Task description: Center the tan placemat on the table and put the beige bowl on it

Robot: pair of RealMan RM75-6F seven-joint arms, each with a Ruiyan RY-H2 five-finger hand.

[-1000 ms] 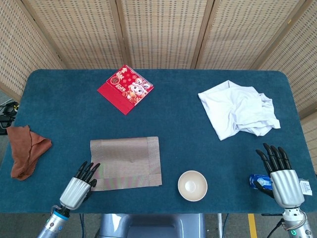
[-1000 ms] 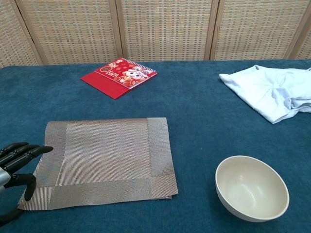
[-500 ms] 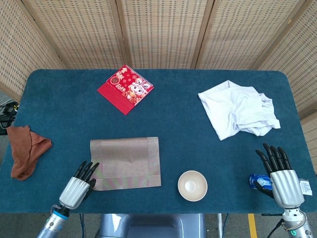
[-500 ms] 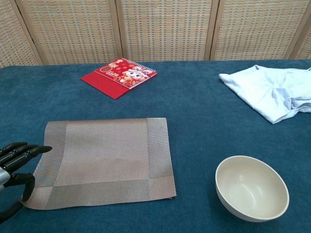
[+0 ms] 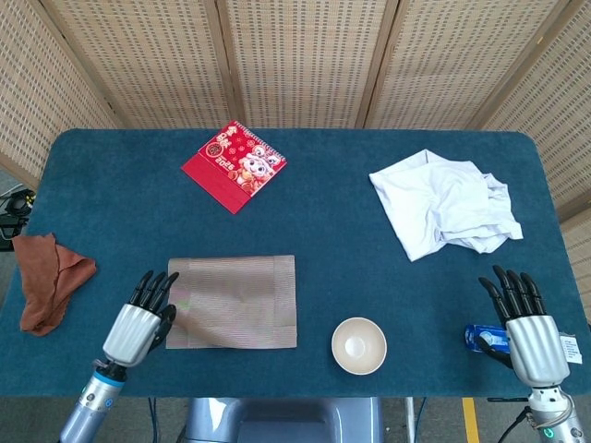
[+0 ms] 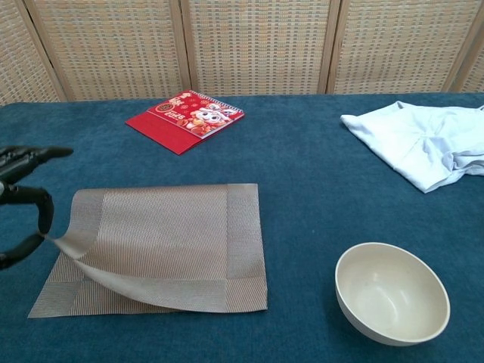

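Note:
The tan placemat point(image 5: 235, 303) point(image 6: 162, 242) lies left of the table's middle, near the front edge. Its left edge curls up off the blue tablecloth. My left hand point(image 5: 138, 323) point(image 6: 26, 193) is raised at that edge and holds the lifted corner at its thumb, its other fingers stretched out above. The beige bowl point(image 5: 358, 345) point(image 6: 392, 291) stands upright and empty to the right of the mat, apart from it. My right hand point(image 5: 526, 318) hovers open at the front right with fingers spread, holding nothing; the chest view does not show it.
A red booklet point(image 5: 234, 166) point(image 6: 185, 119) lies at the back left. A crumpled white cloth point(image 5: 448, 203) point(image 6: 420, 140) covers the back right. A brown rag point(image 5: 51, 277) sits at the left edge. A small blue packet point(image 5: 482, 339) lies beside my right hand.
My left hand has risen and moved toward the back, lifting the placemat's left edge into a curl. The mat shifted slightly. The bowl and my right hand stayed put.

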